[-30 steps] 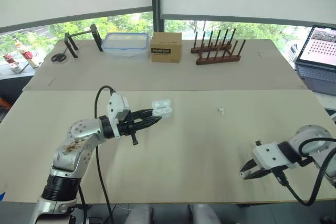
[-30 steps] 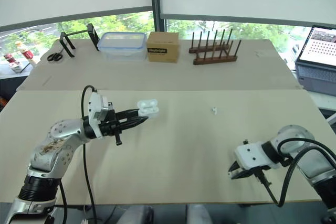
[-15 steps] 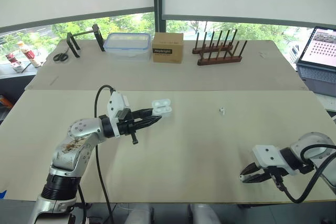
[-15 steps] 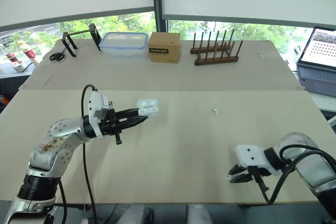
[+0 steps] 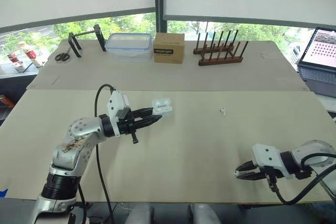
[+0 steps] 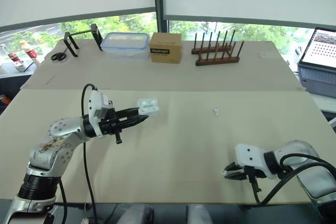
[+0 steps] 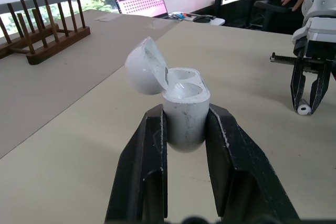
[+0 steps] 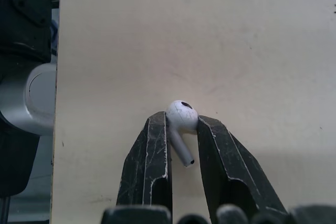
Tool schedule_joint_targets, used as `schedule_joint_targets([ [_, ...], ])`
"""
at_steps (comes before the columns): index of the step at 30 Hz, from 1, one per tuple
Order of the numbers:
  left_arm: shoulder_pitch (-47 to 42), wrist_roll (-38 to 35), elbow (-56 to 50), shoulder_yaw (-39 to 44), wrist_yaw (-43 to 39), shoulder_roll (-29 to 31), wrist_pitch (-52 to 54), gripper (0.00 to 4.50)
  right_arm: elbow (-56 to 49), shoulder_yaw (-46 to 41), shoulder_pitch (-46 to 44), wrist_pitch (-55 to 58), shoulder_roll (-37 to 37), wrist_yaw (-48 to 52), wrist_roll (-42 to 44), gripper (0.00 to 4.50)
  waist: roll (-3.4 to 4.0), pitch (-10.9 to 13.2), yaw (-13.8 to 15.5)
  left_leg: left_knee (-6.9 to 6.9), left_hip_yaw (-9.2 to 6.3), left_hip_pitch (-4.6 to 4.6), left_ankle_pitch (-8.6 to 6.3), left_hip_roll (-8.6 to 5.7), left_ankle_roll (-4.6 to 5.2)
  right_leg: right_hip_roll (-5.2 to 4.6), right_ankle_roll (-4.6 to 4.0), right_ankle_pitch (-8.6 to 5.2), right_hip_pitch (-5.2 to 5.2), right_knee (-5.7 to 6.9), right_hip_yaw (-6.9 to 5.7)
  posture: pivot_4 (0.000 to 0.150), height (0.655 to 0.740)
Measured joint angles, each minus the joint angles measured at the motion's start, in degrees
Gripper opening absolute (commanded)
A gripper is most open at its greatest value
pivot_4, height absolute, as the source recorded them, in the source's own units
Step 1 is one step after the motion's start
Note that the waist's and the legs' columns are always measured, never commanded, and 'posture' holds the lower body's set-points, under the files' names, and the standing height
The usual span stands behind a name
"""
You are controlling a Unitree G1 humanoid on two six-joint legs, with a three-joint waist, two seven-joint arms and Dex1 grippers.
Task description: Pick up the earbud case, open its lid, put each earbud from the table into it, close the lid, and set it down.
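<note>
- On the left side of the table (image 5: 184, 150), the left gripper (image 5: 155, 115) is clamped on the earbud case (image 7: 182, 114), one finger on each side of its lower body, holding it off the surface.
- The lid (image 7: 143, 67) is flipped open.
- Right of the case, a loose earbud (image 5: 222, 111) lies on the table, well apart from both grippers.
- Near the front edge at the right, the right gripper (image 8: 181, 129) pinches a second earbud (image 8: 181, 115) between its fingertips.
</note>
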Motion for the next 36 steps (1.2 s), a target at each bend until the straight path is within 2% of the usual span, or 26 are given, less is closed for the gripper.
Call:
schedule_joint_targets([
  [11,-0.2,0.0,0.0,-0.1,-0.1,0.1,0.0,0.52,2.2,-2.4,2.2,-3.0,-1.6,0.8,-1.3,0.36,0.0,0.0,0.0,0.0,0.06,0.06,0.0,-0.02,0.0,0.01,0.0,0.0,0.09,-0.04,-0.01,0.15,0.74],
  [12,-0.2,0.0,0.0,-0.1,-0.1,0.1,0.0,0.52,2.4,-2.3,2.0,-3.0,-1.6,0.8,-1.4,1.39,0.0,0.0,0.0,0.0,0.05,0.11,0.0,-0.01,0.0,0.01,0.0,0.0,0.16,-0.07,-0.02,0.15,0.74],
  [16,-0.2,0.0,0.0,-0.1,-0.1,0.0,0.0,0.52,2.7,-1.8,1.6,-3.2,-1.6,0.7,-2.3,2.73,-0.01,0.0,-0.1,-0.1,0.05,0.56,-0.02,0.03,0.02,0.04,0.0,0.0,0.74,-0.35,-0.13,0.15,0.74],
  [24,-0.2,0.1,0.0,-0.1,-0.3,0.1,0.0,0.52,-0.5,-1.8,0.8,-1.4,-1.9,0.3,-2.0,2.76,0.0,0.0,-0.2,-0.12,0.0,0.58,-0.02,0.03,0.03,0.03,0.01,-0.01,0.75,-0.36,-0.13,0.15,0.74],
  [31,-0.2,0.2,0.3,-0.2,-0.6,0.0,-0.2,0.52,-14.8,-3.7,2.1,6.6,-7.8,-0.4,-2.0,2.76,0.01,0.0,0.0,-0.11,-0.03,0.56,-0.03,0.02,0.04,0.02,0.02,-0.01,0.76,-0.4,-0.15,0.15,0.74],
  [36,-0.2,0.3,0.5,-0.5,-0.7,-0.1,-0.5,0.52,-19.5,-0.4,-0.3,12.3,-12.3,-3.6,-10.4,2.76,0.01,0.0,-0.2,-0.11,0.0,0.56,-0.03,0.02,0.04,0.01,0.02,-0.01,0.74,-0.39,-0.14,0.15,0.74],
])
